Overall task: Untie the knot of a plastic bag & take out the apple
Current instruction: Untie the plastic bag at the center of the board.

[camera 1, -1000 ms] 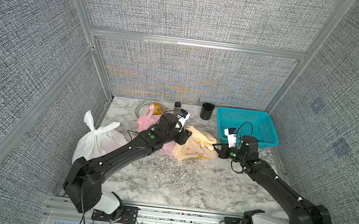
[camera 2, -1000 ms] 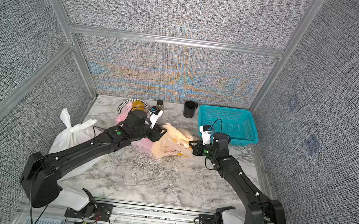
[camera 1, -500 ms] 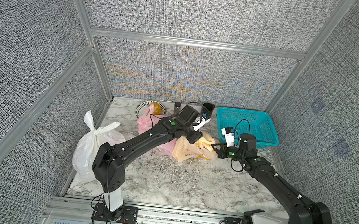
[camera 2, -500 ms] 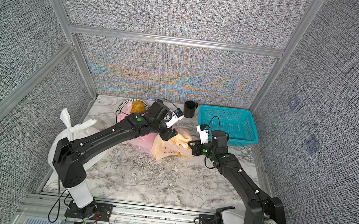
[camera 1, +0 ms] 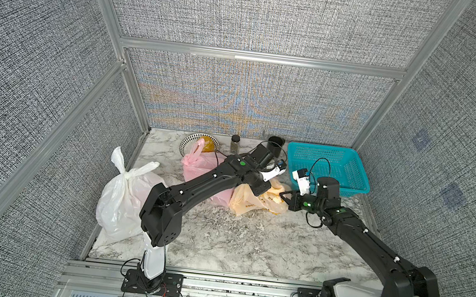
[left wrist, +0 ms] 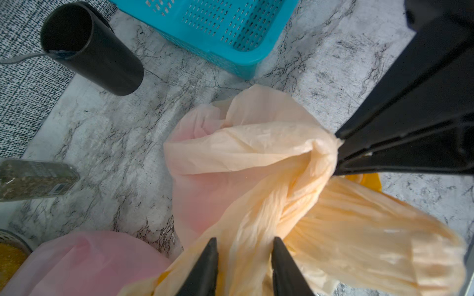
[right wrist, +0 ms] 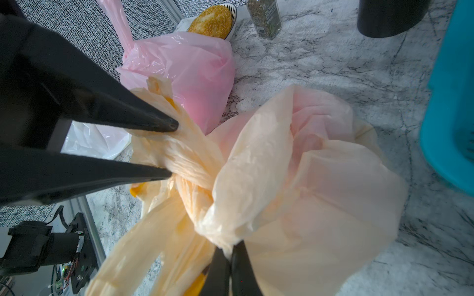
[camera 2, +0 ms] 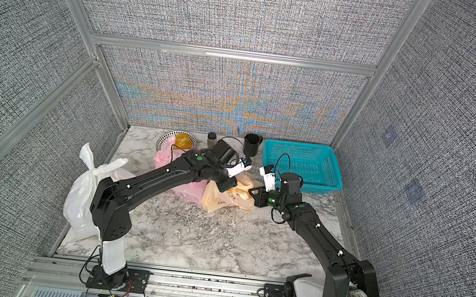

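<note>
Two claws on the orange bag [camera 1: 255, 201]: right claw [right wrist: 230, 252] clenched, left claw [left wrist: 245, 241] still closing round its handle [left wrist: 269, 205].

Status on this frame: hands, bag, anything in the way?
Both on the orange bag: right hand pinched shut on its edge, left hand straddling a twisted handle, grip unclear. Its knot tied, apple unseen. A pink bag close beside.

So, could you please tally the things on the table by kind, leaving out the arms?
plastic bags: 3 (white bag, pink bag, orange bag)
basket: 1
cup: 1
jar: 1
bowl: 1
total: 7
</note>
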`<state>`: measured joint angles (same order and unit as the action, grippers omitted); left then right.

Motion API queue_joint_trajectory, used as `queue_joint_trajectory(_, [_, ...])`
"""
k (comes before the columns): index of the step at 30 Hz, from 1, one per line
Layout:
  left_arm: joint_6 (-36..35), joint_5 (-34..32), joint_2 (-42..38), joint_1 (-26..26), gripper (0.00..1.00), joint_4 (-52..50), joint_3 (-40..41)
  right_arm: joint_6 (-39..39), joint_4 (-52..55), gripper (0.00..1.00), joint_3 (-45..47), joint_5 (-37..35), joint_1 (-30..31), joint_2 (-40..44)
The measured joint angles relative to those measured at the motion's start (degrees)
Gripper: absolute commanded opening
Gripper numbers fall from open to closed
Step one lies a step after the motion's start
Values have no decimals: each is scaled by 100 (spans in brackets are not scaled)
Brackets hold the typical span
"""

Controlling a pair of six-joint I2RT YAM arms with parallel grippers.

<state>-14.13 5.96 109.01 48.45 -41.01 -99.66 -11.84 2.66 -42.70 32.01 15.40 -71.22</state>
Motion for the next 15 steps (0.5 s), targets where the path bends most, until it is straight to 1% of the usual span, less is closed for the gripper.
queue_joint_trajectory(2, [-48,-4,61,26,19,-59,-48,0,24,0,0,0,0,13])
queue_joint_trajectory(7, [-83,-101,103,76,0,-109,-79,0,48,0,20,-2,0,90])
queue_joint_trajectory(11, [-85,-214,98,131,0,-105,-15,-2,55,0,76,-17,0,153])
queue_joint_trajectory(15, [37,-605,-175,129,0,70,382,-55,37,0,140,-46,0,243])
